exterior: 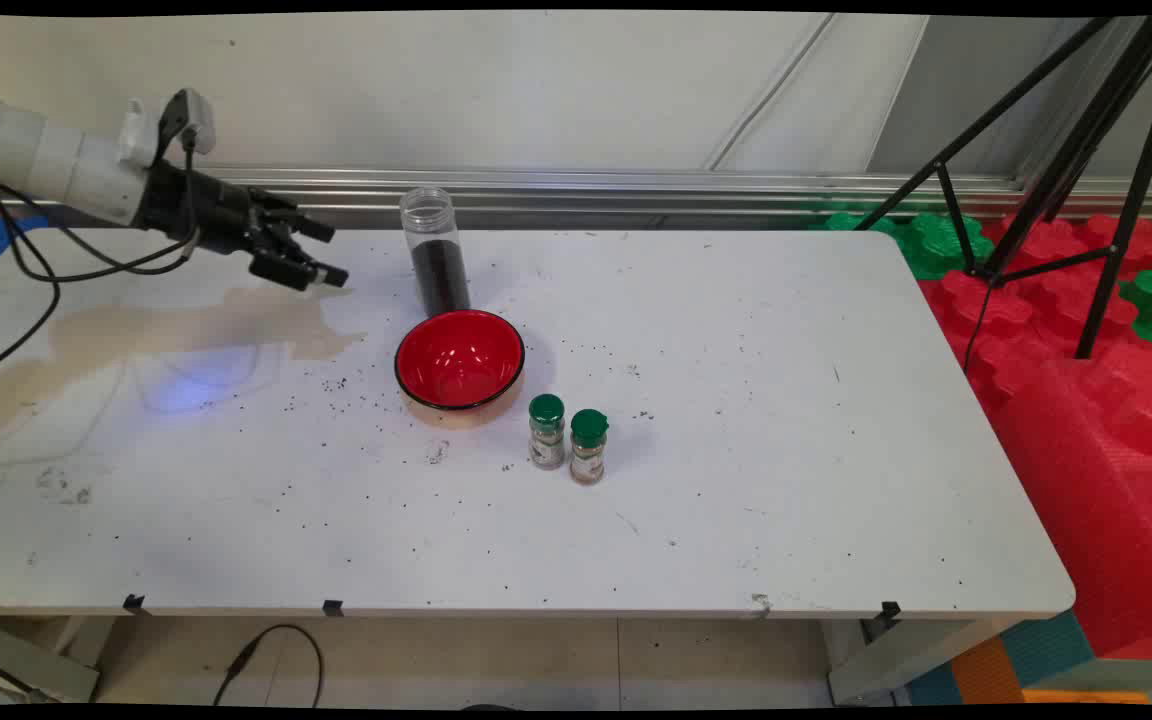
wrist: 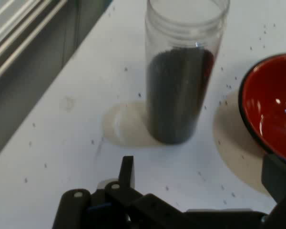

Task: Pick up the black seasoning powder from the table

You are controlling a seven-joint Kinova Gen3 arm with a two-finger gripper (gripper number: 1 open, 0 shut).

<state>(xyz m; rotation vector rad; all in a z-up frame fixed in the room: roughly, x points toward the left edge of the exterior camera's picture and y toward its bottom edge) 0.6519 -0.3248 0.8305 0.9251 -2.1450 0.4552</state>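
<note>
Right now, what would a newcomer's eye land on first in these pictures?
The red bowl near the table's middle stands out most, with a tall clear jar part full of dark grains standing upright just behind it. Two small green-capped spice jars stand side by side in front of the bowl, to its right. The open gripper hovers left of the tall jar, pointing toward it, touching nothing.

Bright, even light falls on my table [exterior: 736, 420]; a soft shadow lies under my arm at the left. The red bowl [exterior: 459, 358] shows small glints. My hand camera looks slightly blurred, perhaps worst on the jar [wrist: 183, 71].
</note>
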